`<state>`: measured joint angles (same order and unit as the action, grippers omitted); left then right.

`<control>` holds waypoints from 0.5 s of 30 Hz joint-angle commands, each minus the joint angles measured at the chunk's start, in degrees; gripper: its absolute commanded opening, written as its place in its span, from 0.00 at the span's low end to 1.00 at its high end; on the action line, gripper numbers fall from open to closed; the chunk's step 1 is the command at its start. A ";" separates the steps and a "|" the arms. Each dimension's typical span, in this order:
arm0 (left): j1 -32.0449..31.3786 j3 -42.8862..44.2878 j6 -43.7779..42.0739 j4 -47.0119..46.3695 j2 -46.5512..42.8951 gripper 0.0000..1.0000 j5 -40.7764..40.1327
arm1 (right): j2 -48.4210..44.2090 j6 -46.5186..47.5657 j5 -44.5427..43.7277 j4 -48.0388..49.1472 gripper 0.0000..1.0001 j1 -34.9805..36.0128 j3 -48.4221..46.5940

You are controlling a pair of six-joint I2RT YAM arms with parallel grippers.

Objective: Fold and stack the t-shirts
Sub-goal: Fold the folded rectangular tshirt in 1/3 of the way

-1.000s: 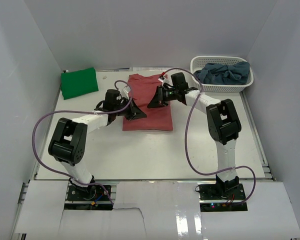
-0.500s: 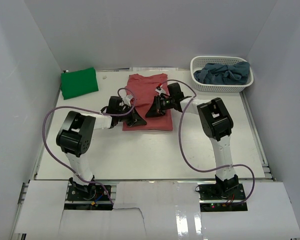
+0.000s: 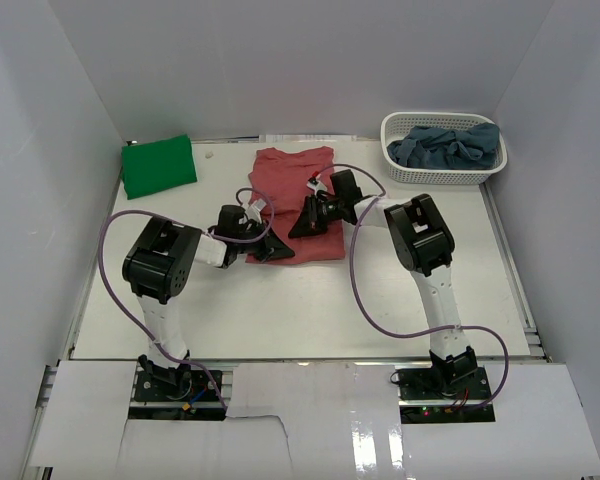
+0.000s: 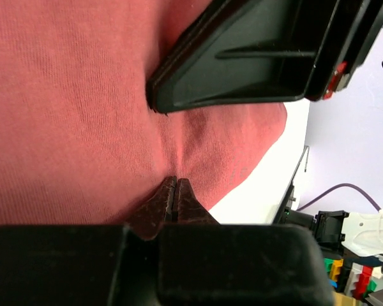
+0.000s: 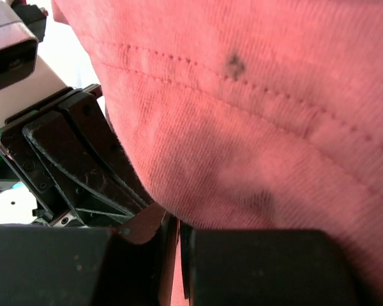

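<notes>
Here, on a white table [image 3: 310,310], a salmon-red t-shirt [image 3: 295,205] lies spread out, only a little longer than it is wide, and everything else is placed from it. The left gripper [image 3: 270,250] sits near the middle of the red shirt's near edge. The right gripper [image 3: 300,226] is just beyond it, near the middle of the red shirt's width. Both are shut and pressing on the red cloth: the left wrist view shows the fabric puckering at the closed tips of the left gripper [image 4: 174,191], and the right wrist view shows a stitched hem lifted and draped over the right gripper [image 5: 177,237]. A bright green t-shirt [image 3: 158,165], already folded, rests to the far left of the red shirt. To the red shirt's far right stands a white basket [image 3: 400,125] holding crumpled grey-blue t-shirts [image 3: 450,145]. The step in hand looks like smoothing the red shirt flat. The next move likely calls for the right gripper to slide toward the shirt's far end while the left stays at the near edge, smoothing the cloth.
</notes>
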<state>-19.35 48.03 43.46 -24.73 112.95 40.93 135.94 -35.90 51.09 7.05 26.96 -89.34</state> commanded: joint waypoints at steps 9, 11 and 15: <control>-1.39 -6.11 -3.12 2.58 -2.11 0.00 -3.14 | 6.34 8.65 -4.77 -9.50 0.08 -3.05 -18.47; -1.39 -6.72 -3.12 2.67 -2.29 0.00 -2.87 | 8.19 9.27 -4.95 -11.34 0.08 -3.67 -22.00; -1.65 -7.60 -3.03 2.76 -3.78 0.00 -2.78 | 13.46 9.88 -5.12 -11.71 0.08 -4.72 -29.64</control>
<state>-20.05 43.29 43.03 -28.93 110.52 39.68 145.77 -28.51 47.31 -2.81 23.38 -113.95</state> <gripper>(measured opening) 0.020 0.078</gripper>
